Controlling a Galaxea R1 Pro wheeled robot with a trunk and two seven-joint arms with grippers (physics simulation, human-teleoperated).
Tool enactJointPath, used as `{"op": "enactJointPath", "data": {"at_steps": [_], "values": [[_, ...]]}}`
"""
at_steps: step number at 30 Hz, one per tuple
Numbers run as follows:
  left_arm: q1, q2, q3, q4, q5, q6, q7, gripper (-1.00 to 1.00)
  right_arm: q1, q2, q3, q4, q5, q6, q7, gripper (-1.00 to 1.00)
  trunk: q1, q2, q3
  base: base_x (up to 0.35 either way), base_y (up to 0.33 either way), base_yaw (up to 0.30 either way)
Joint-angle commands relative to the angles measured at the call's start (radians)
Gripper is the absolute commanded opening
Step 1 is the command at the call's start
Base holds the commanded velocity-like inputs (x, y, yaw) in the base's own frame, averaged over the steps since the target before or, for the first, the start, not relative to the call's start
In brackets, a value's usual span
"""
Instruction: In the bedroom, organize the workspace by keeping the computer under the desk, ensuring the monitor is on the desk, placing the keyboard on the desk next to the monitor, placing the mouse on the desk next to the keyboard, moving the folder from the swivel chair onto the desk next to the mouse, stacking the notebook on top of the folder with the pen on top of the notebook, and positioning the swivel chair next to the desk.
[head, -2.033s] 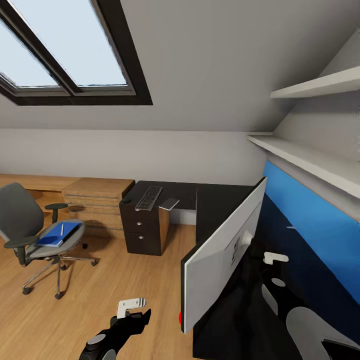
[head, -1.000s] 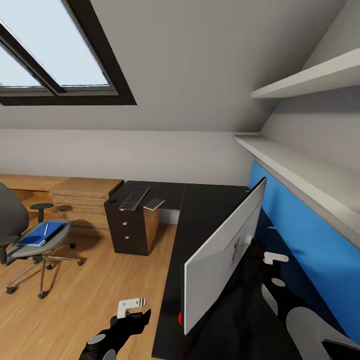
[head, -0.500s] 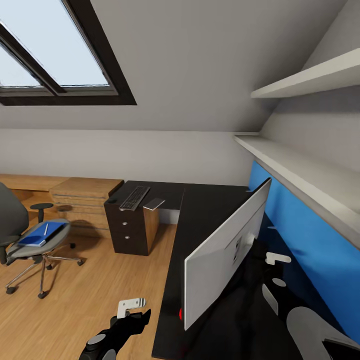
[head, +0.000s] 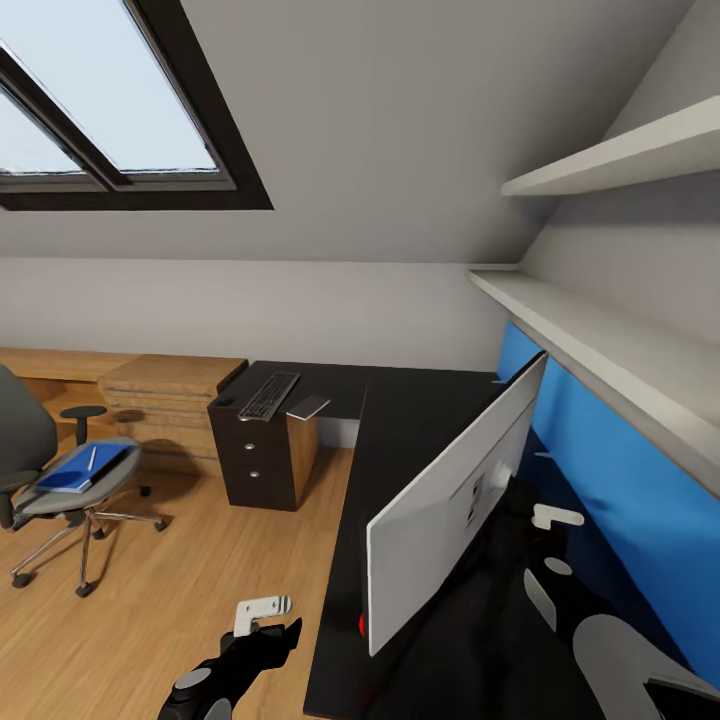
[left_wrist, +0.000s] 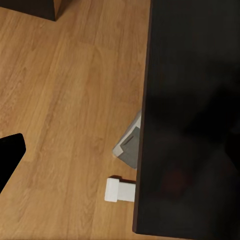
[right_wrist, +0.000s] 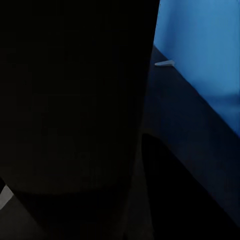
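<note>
Monitor (head: 450, 510) stood tilted on bench (head: 400, 420), pale back toward camera, screen facing away from blue back panel (head: 600, 440). Right gripper (head: 553, 517) was behind monitor; grasp state could not be told. Left gripper (head: 262, 608) hung over wooden floor (head: 180, 590); state could not be told. Keyboard (head: 269, 395) lay on far bench end. Folder (head: 82, 468) with pen (head: 92, 458) rested on swivel chair (head: 60, 480).

Attic bedroom set up as a home office. Sloped ceiling with dark-framed skylight (head: 110, 120); wood plank floor (head: 200, 580). L-shaped black counter (head: 410, 420) with blue back panel, monitor (head: 450, 500), keyboard (head: 269, 395). Grey swivel chair (head: 40, 470), low wooden cabinets (head: 170, 385), white wall shelves (head: 600, 350).
</note>
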Motion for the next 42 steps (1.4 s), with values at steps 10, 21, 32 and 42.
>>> {"op": "enactJointPath", "data": {"at_steps": [10,21,32,42], "values": [[-0.001,0.002,-0.003,-0.001,0.011,0.001,0.01,1.0,-0.001,0.0,-0.005,0.0,0.005,0.0,0.002,-1.0,0.0,-0.002,-0.001,0.0,0.0,0.0],[-0.001,0.002,-0.003,-0.001,0.011,0.001,0.01,1.0,-0.002,0.001,-0.002,0.0,0.005,0.001,0.004,-1.0,0.0,-0.002,-0.001,0.0,0.0,0.0],[-0.001,0.004,-0.002,-0.001,0.013,0.001,0.01,1.0,-0.002,0.003,-0.001,-0.003,0.005,0.021,0.006,-1.0,0.0,-0.002,-0.001,0.0,0.0,0.0],[-0.001,0.005,-0.002,-0.001,0.013,0.001,0.01,1.0,-0.001,0.002,-0.002,-0.003,0.005,0.025,0.006,-1.0,0.0,-0.002,0.0,0.0,0.0,-0.024]]}}
